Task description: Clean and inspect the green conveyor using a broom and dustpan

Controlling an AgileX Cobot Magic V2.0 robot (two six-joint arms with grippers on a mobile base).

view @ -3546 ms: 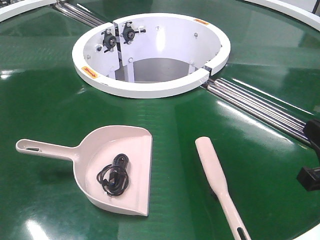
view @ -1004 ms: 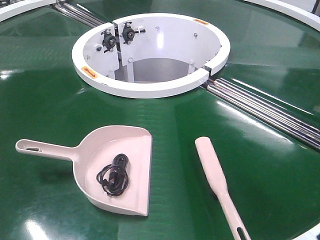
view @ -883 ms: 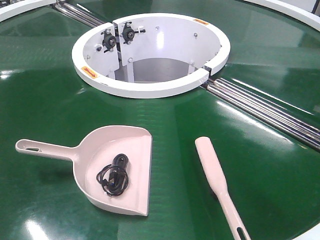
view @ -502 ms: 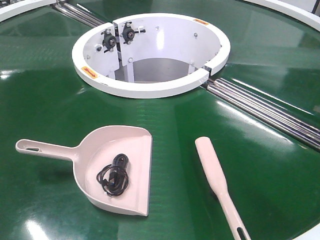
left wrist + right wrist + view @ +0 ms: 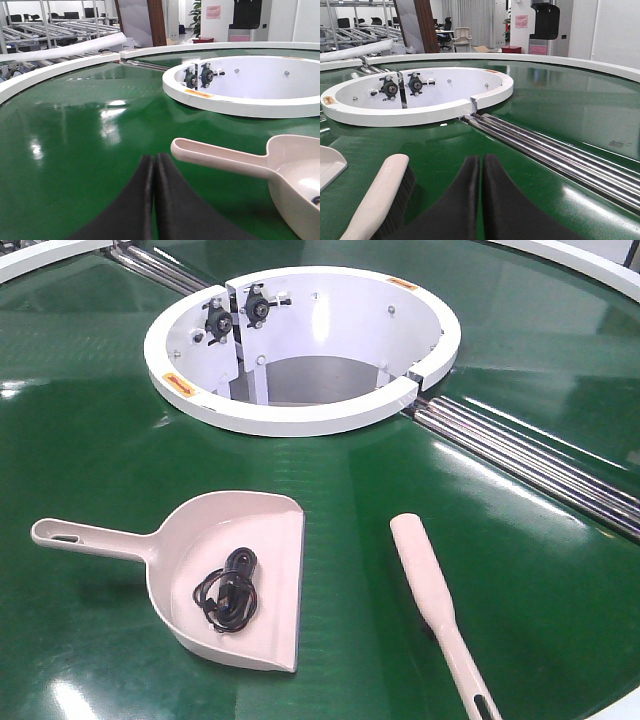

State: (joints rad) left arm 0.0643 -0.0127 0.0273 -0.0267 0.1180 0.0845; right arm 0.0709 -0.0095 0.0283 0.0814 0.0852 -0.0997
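While the dustpan [image 5: 240,580] lies lower left on the green conveyor [image 5: 90,430], a coiled black cable [image 5: 228,592] sits inside it; the broom [image 5: 432,605] lies lower right. Left gripper [image 5: 154,167] and right gripper [image 5: 481,167] have fingers pressed together, empty.

Dustpan [image 5: 235,575] and broom [image 5: 430,595] flat on green conveyor [image 5: 400,480]

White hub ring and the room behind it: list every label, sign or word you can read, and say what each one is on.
No text is readable in any view.
Orange-yellow stickers on the white hub ring: print too small to read.
Pink notices on the far wall: blurred.
Dustpan, broom, green conveyor: no markings visible.
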